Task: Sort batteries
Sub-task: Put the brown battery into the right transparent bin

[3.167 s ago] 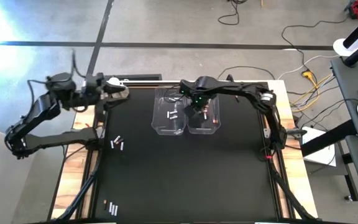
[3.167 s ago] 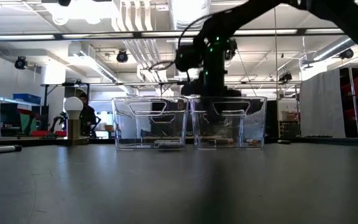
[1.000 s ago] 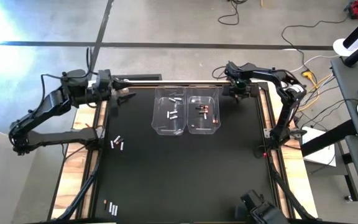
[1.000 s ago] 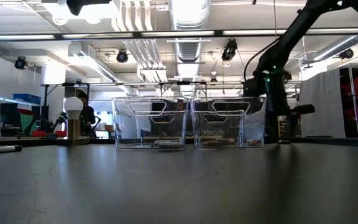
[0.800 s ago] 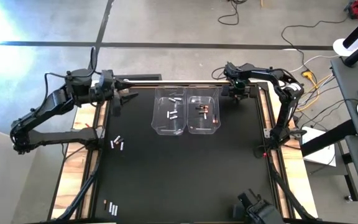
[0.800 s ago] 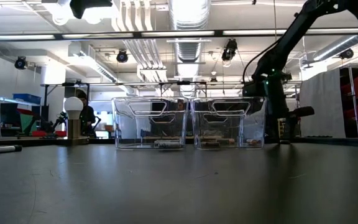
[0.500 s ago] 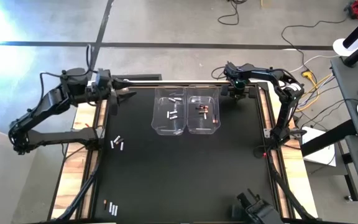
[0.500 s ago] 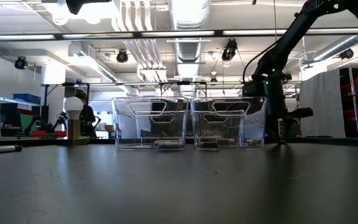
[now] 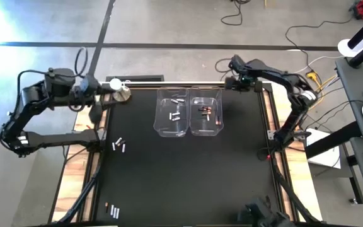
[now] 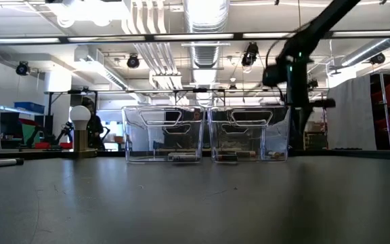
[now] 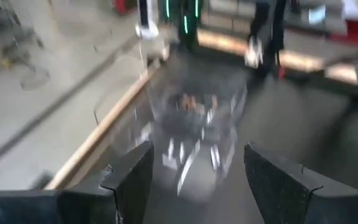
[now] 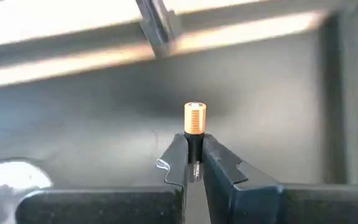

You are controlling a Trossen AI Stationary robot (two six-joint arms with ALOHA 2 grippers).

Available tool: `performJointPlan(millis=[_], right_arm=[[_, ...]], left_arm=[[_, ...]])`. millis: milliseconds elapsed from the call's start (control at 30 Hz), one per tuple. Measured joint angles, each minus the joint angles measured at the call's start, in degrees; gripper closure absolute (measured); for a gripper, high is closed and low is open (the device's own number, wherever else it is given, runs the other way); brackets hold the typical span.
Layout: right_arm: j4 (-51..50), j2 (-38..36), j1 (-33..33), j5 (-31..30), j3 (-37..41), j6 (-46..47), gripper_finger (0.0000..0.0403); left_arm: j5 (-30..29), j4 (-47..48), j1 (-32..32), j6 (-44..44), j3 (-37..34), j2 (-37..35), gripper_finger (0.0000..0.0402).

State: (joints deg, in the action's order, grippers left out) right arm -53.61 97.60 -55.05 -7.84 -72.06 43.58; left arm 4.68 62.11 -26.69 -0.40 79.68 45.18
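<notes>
Right wrist view: battery [image 12: 194, 138] between end effector [image 12: 194, 163] fingers

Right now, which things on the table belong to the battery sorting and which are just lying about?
Job:
- battery pinched in right gripper
- two clear bins with sorted batteries
- loose batteries
- left gripper, open, waiting

Lying about:
- light bulb on a stand
</notes>
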Motion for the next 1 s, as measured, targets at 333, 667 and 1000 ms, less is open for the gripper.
performJointPlan(millis=[333,667,1000], right_arm=[[-3.91,-9.85,17.61,-2.03,-10.52,-0.39,0.0384],[-7.64,3.46,30.69,4.82,-20.99,6.22,0.0384],[-15.09,20.48,29.94,10.39,-34.75,-15.07,0.0385]], left_arm=[[0.78,13.65,-0.03,0.33,-4.90,-3.65,0.0174],[9.72,10.29,-0.03,-0.14,-6.25,-6.13,0.0174],[19.94,10.46,-0.03,-2.78,-6.25,-11.61,0.0174]])
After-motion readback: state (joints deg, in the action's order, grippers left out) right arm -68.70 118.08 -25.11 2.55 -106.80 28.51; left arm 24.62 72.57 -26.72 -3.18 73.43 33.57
